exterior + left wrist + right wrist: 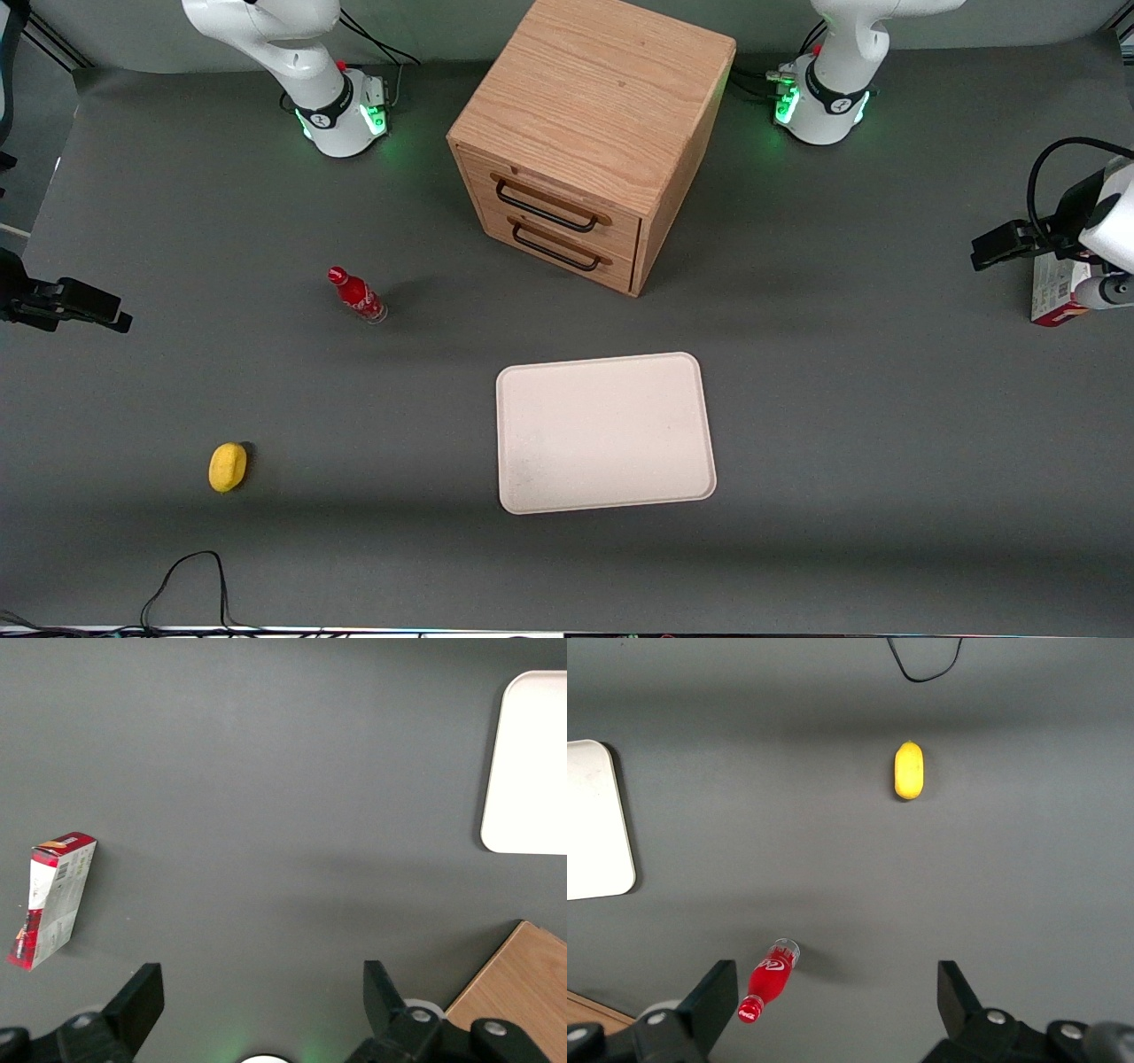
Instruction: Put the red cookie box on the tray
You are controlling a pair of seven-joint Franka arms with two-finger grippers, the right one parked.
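Observation:
The red cookie box (51, 899) rests on the grey table with its pale printed face showing and dark red at its ends. In the front view the red cookie box (1056, 297) lies at the working arm's end of the table, partly hidden by the left arm's wrist (1112, 226). My left gripper (261, 992) hangs above bare table beside the box, open wide, with nothing between its black fingers (133, 1003). The cream-white tray (605, 432) lies empty in the middle of the table, nearer the front camera than the cabinet; two tray corners show in the left wrist view.
A wooden drawer cabinet (589, 142) with two handled drawers stands in the middle, and a cabinet corner (523, 988) shows near the gripper. A small red bottle (357, 295) and a yellow lemon (228, 467) lie toward the parked arm's end.

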